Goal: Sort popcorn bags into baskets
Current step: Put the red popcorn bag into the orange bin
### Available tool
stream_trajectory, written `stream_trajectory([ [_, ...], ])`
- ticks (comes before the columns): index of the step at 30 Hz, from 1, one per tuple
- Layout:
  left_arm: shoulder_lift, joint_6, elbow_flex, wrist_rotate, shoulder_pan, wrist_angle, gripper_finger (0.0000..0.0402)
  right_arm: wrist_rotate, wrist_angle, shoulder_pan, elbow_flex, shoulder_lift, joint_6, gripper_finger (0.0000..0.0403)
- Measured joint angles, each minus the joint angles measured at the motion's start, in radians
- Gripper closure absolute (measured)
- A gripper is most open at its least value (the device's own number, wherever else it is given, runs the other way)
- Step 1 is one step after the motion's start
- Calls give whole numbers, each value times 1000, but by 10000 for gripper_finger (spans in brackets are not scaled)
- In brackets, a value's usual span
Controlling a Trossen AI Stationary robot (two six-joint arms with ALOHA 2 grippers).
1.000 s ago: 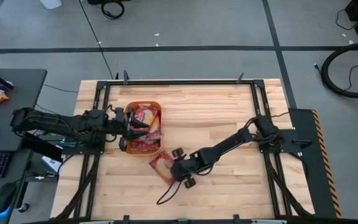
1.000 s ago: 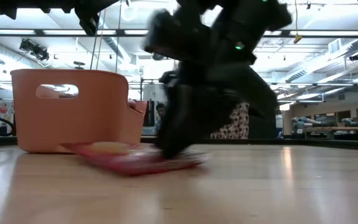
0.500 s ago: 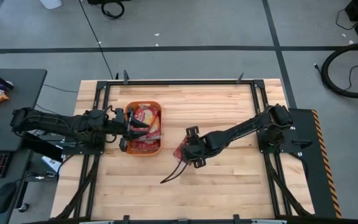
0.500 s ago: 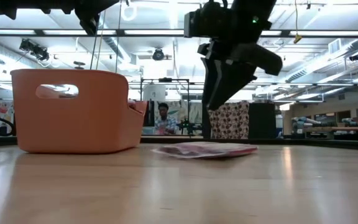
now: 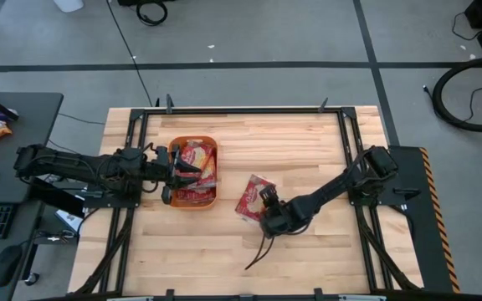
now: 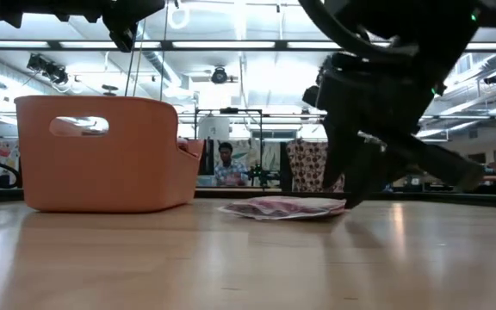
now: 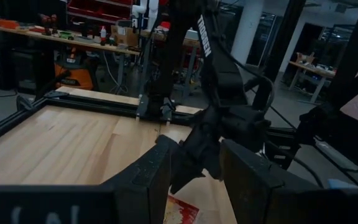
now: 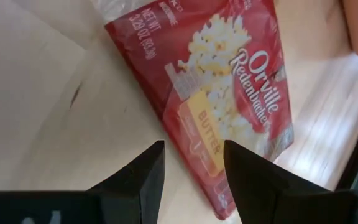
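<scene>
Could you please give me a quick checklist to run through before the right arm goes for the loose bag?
1. Loose bag lies flat on the table, outside the tub: ok.
2. Right pincer open and empty: ok.
3. Right pincer lined up on the bag: it sits at the bag's edge, one corner between its fingers in the wrist view: ok.
4. Bare table between bag and tub: ok.
5. Left pincer over the tub, in the way of a drop: not ok.
6. Room in the tub for another bag: cannot tell.
</scene>
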Motion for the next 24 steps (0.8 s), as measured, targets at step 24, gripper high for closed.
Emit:
stream_trajectory([
  [24, 0, 0, 0, 0, 0, 1, 258, -106, 278, -84, -123, -16, -144, 390],
])
